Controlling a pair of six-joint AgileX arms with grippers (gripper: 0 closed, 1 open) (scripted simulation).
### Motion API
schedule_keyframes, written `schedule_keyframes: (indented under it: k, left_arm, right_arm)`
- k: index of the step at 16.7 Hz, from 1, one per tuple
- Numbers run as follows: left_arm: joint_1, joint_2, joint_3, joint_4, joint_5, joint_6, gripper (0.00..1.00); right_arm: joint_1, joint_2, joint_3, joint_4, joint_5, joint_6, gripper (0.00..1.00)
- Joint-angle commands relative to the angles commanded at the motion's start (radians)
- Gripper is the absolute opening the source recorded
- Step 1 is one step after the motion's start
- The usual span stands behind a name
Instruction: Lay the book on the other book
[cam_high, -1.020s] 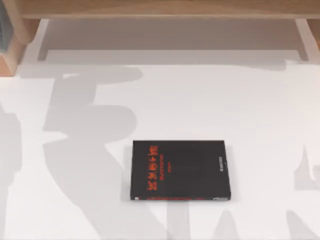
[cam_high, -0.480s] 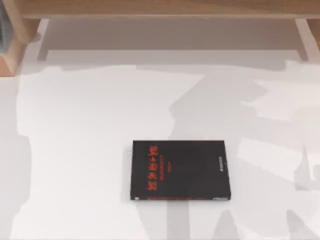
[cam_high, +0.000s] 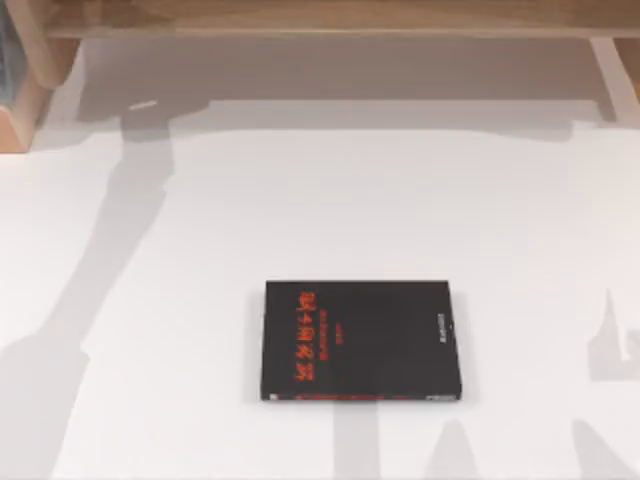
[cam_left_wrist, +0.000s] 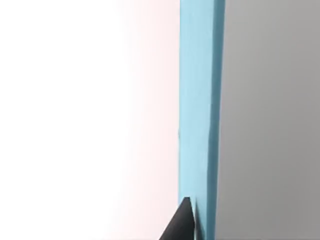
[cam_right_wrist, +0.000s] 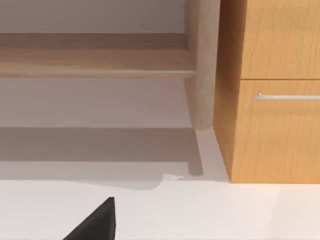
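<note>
Standing edge-on against a dark fingertip (cam_left_wrist: 182, 222) of the left gripper, the teal-blue book (cam_left_wrist: 197, 115) shows a smooth cover strip beside its white page block; whether the fingers pinch it I cannot tell. On the white table (cam_high: 150, 300), the thin black book (cam_high: 360, 340) lies flat nearer the front edge, red lettering and red strip matte. The right gripper's black fingertip (cam_right_wrist: 97, 222) hangs over the table near a grained wooden cabinet (cam_right_wrist: 270, 90) with a metal handle (cam_right_wrist: 285, 96); its finger spacing I cannot tell.

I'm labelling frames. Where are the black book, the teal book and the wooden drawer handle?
black book (cam_high: 360, 340): top view, cover middle.
teal book (cam_left_wrist: 197, 110): left wrist view, blue cover strip.
drawer handle (cam_right_wrist: 287, 96): right wrist view, bar middle.
</note>
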Motion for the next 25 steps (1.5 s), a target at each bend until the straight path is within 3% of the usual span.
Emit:
schedule_keyframes:
  k: [6, 13, 17, 25]
  left_arm:
    - [-0.496, 0.068, -0.225, -0.280, -0.315, 0.031, 0.00]
    - [-0.880, 0.309, -0.473, -0.663, -0.494, -0.161, 0.00]
    - [-0.969, 0.389, -0.539, -0.755, -0.530, -0.218, 0.00]
    - [-0.959, 0.394, -0.538, -0.736, -0.525, -0.204, 0.00]
  right_arm:
    - [0.000, 0.000, 0.000, 0.000, 0.000, 0.000, 1.00]
    - [0.000, 0.000, 0.000, 0.000, 0.000, 0.000, 1.00]
    - [0.000, 0.000, 0.000, 0.000, 0.000, 0.000, 1.00]
    - [0.000, 0.000, 0.000, 0.000, 0.000, 0.000, 1.00]
